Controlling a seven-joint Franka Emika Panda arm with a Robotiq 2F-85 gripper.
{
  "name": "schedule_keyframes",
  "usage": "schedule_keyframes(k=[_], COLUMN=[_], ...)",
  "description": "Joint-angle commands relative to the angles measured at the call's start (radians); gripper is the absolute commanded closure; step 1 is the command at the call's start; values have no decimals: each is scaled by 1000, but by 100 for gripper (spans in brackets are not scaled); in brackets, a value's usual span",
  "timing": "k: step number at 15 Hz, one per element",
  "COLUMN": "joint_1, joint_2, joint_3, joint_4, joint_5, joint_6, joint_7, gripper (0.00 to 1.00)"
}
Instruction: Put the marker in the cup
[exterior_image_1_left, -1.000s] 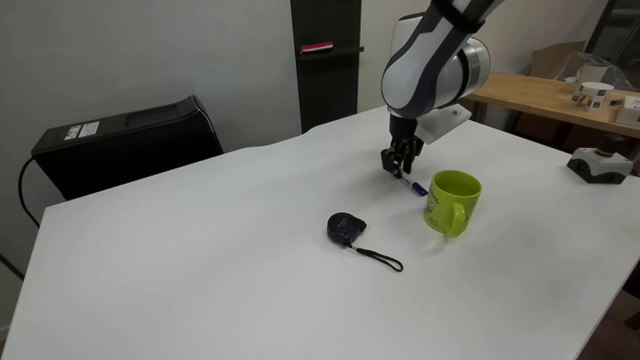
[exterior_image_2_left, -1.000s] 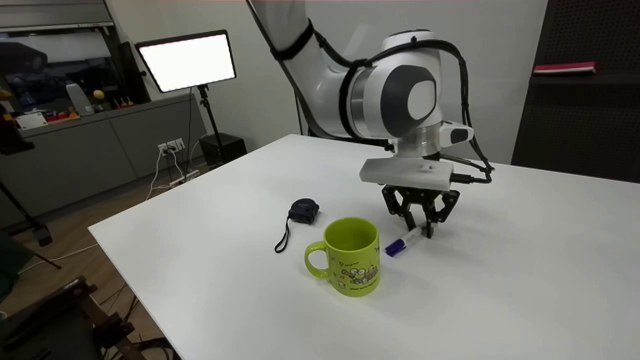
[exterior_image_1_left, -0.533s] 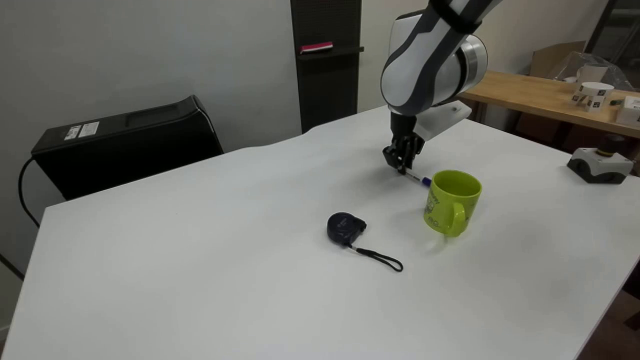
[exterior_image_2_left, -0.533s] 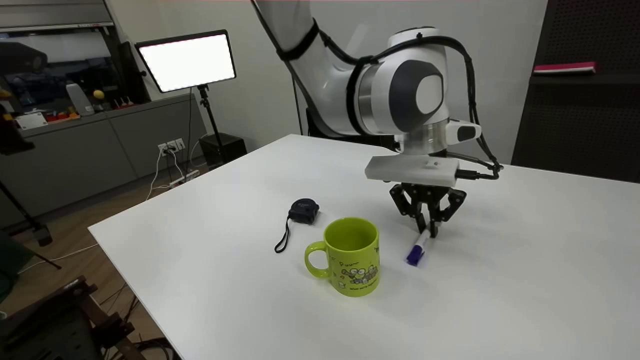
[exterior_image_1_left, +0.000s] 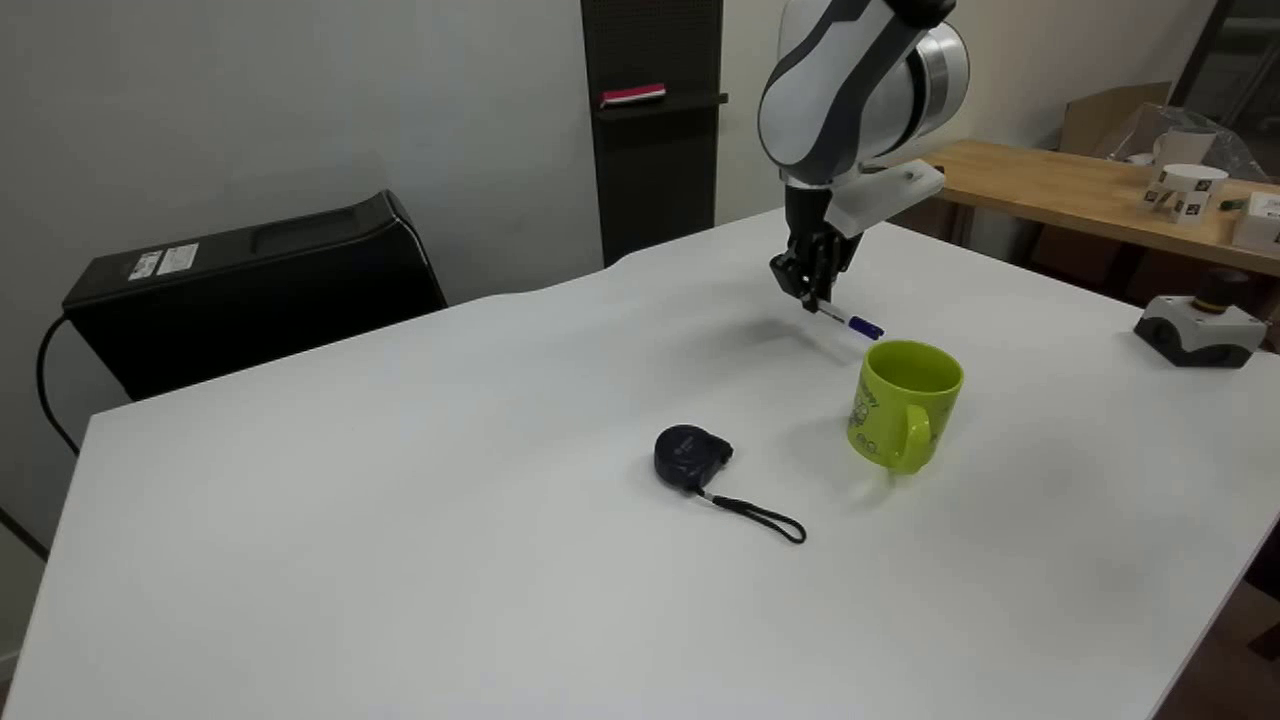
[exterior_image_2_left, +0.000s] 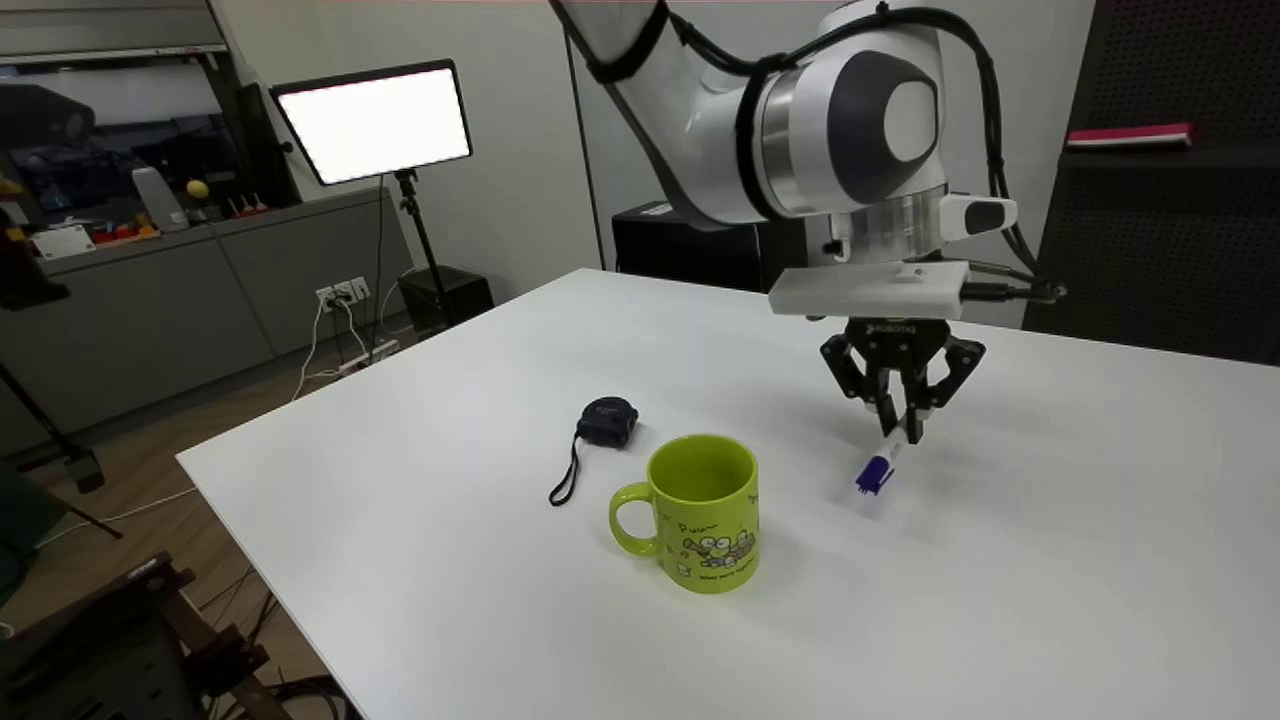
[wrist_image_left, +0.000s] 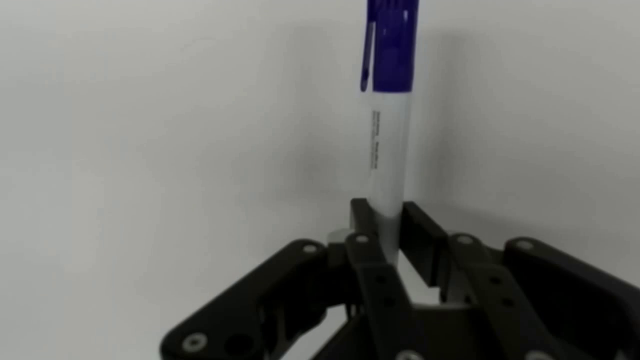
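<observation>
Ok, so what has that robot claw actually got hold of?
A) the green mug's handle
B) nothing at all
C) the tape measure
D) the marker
D: in the wrist view the gripper is closed on the white-bodied marker, whose blue-purple cap juts out beyond it.

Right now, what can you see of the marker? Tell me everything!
The marker is a thin stick with a white body, dark print on its side and a bluish-purple cap with a clip. It looks like plastic, cap on. Only the gripper seems to touch it, pinching the white part; the cap end sticks out. It hangs sideways, not upright, above the white table and outside the green cup. Its other end is hard to see.
</observation>
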Motion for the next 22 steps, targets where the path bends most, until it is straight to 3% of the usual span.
schedule_keyframes(k=[1,8,13,16,22], joint_1=[12,75,204,344,774], joint_2=[-12,-175,-316,-380,-400], joint_3=[-23,-55,-186,-342,-808], joint_4=[41,-112,-317,-445,-651], joint_5=[-33,-97,-219,-301,-387], joint_6=[-42,100,373,524,744], joint_7=[72,144,308,425,618], gripper=[95,95,95,95,95])
